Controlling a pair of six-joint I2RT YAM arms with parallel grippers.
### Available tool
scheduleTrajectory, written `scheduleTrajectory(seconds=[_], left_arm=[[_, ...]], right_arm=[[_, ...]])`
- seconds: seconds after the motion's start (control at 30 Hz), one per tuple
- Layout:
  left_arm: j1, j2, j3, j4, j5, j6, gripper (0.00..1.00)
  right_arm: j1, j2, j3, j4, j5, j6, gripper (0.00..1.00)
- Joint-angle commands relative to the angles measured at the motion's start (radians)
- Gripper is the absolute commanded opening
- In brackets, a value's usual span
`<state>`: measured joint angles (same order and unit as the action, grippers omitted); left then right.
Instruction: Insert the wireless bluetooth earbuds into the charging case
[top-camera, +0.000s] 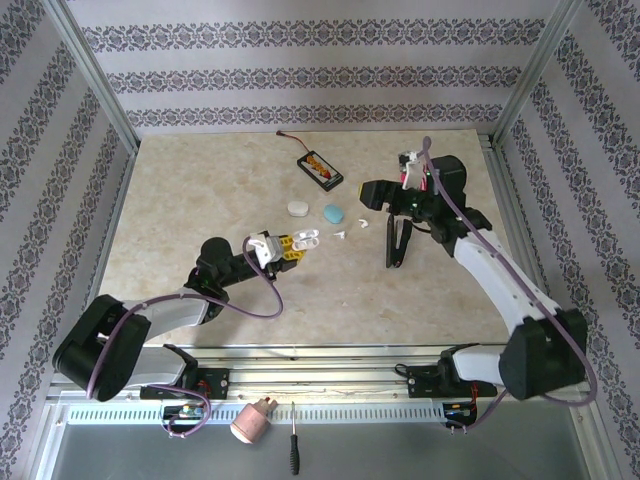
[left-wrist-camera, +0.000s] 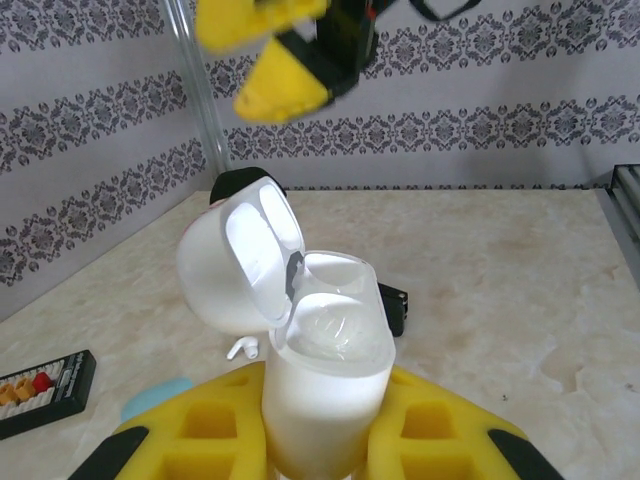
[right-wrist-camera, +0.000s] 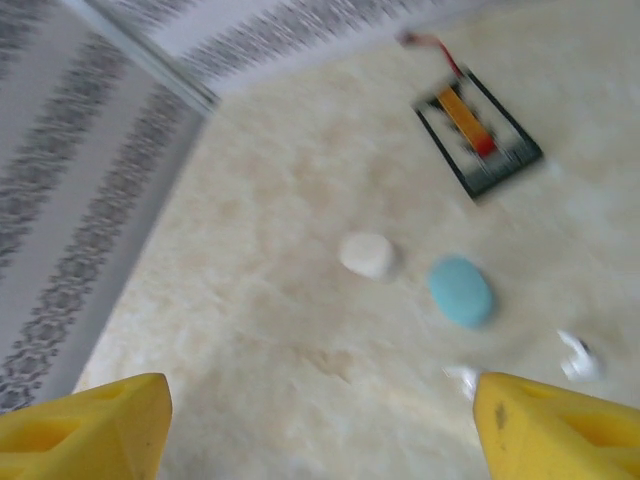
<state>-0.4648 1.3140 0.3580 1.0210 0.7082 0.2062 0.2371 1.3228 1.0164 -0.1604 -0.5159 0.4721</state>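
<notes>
Beige marbled table (top-camera: 200, 200): the left gripper (left-wrist-camera: 325, 440) is clamped tight on the open white charging case (left-wrist-camera: 330, 370), and the right gripper (right-wrist-camera: 320, 430) hangs spread wide and empty near the white earbuds (right-wrist-camera: 578, 357) lying loose on the table. The danger is that an off-centre pinch could flick a tiny bud away, or a tilted drop could miss the case's wells. No writing is readable anywhere.

I see a beige marbled counter (top-camera: 180, 200) boxed in by walls (top-camera: 300, 80) of pale damask-striped paper, aluminium posts (top-camera: 97, 75) at the corners, evenly lit.
</notes>
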Motion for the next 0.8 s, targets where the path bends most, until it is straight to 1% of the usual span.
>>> scheduleTrajectory(seconds=[0.0,0.17,0.27,0.53,0.77], left_arm=[[-0.012,0.016,-0.022,0.141,-0.024,0.013,0.00],[-0.013,0.054,-0.039,0.193,-0.038,0.010,0.00],[-0.012,0.075,-0.045,0.214,-0.031,0.008,0.00],[-0.013,0.120,-0.050,0.238,-0.019,0.041,0.00],[-0.014,0.135,-0.054,0.252,-0.017,0.044,0.00]], right_arm=[[-0.003,0.080,0.027,-0.121,0.063,0.062,0.75],[0.014,0.207,0.026,-0.096,0.126,0.135,0.60],[0.039,0.274,0.038,-0.097,0.161,0.163,0.53],[0.124,0.422,0.081,-0.070,0.248,0.182,0.44],[0.157,0.527,0.133,-0.052,0.264,0.202,0.37]])
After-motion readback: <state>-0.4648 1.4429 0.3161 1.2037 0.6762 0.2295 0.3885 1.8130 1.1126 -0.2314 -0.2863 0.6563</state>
